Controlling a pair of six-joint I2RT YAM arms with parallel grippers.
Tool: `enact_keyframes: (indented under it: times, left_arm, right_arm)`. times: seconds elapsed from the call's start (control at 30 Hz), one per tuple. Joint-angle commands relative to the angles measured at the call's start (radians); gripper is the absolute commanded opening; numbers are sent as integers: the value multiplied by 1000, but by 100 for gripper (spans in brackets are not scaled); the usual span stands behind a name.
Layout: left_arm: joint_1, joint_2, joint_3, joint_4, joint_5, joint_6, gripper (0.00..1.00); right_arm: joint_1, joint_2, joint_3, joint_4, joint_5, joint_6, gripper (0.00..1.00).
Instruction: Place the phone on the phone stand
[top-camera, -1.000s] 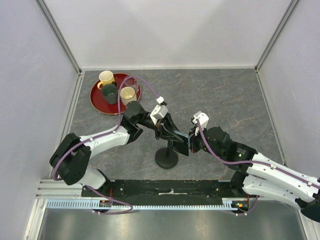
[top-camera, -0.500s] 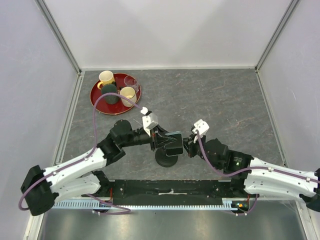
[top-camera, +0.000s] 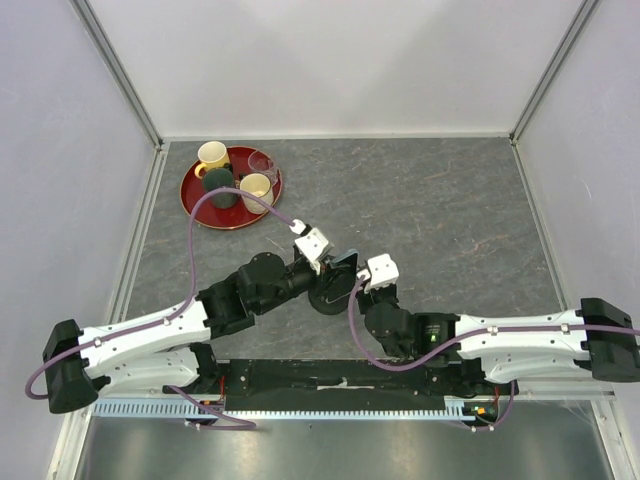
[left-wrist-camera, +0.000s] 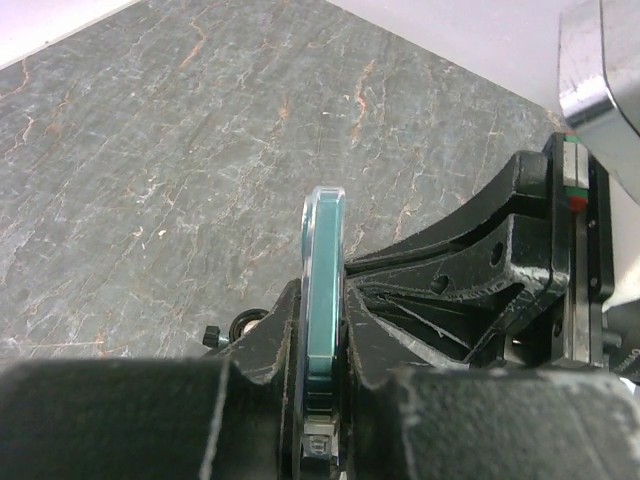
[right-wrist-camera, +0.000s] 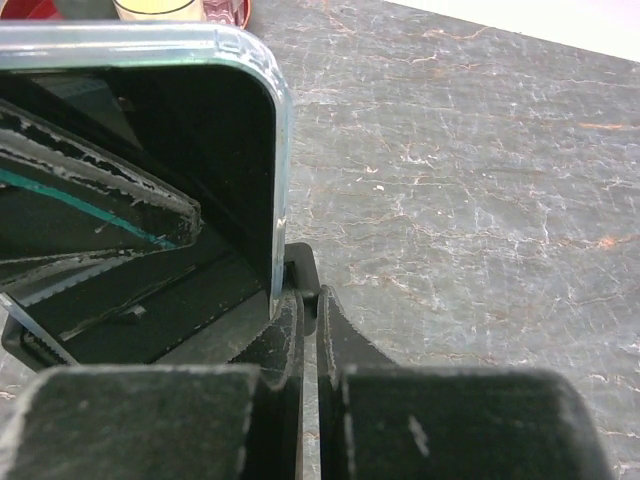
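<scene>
Left wrist: phone (left-wrist-camera: 322, 260) edge-on, pale teal rim, pinched in left hand (left-wrist-camera: 322, 345); right hand (right-wrist-camera: 308, 325) grip unclear.

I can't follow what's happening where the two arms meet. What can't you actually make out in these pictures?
- Top view: the stem and clamp of the phone stand are covered by both arms. Only a dark disc shows.
- Left wrist view: the screen of the phone is hidden, because it sits edge-on in the left tool.
- Right wrist view: I cannot tell whether the right tool grips anything. Its fingers are blurred and too close to the camera.
</scene>
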Motion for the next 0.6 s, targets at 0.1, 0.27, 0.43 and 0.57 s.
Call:
enact_keyframes:
  times: [0.1, 0.27, 0.43, 0.57]
  left_arm:
    - [41, 39, -109, -64, -377, 96, 2]
    - [43, 50, -134, -21, -337, 85, 2]
    - [43, 59, -144, -29, -337, 62, 2]
    - [43, 36, -152, -44, -333, 48, 2]
  right_arm:
    - [130, 0, 129, 38, -21, 44, 0]
    - [130, -95, 159, -106, -300, 118, 34]
    - [130, -253, 118, -307, -427, 171, 47]
    - [130, -376, 58, -355, -491, 179, 58]
